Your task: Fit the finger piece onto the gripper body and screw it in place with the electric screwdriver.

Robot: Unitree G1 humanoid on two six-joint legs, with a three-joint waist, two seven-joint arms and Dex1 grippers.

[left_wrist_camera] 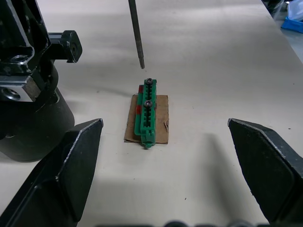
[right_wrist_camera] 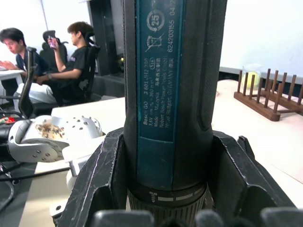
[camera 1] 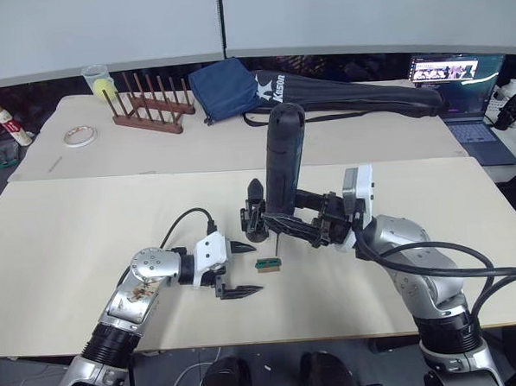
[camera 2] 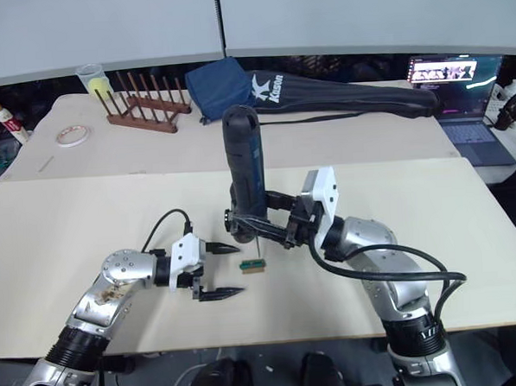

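From the head, the right gripper [camera 1: 281,219] clenched the electric screwdriver [camera 1: 282,161] upright mid-table, beside the gripper body [camera 1: 254,212]. Left wrist: the left gripper [left_wrist_camera: 165,156] was wide open – bit poised over the green screw block [left_wrist_camera: 147,113], probably for a screw.

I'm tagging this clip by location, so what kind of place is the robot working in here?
Probably an office or lab workspace. Light worktables stand under grey partition panels, an open laptop sits on the far table, and people sit on office chairs at desks behind the electric screwdriver clamped in the right pincer.
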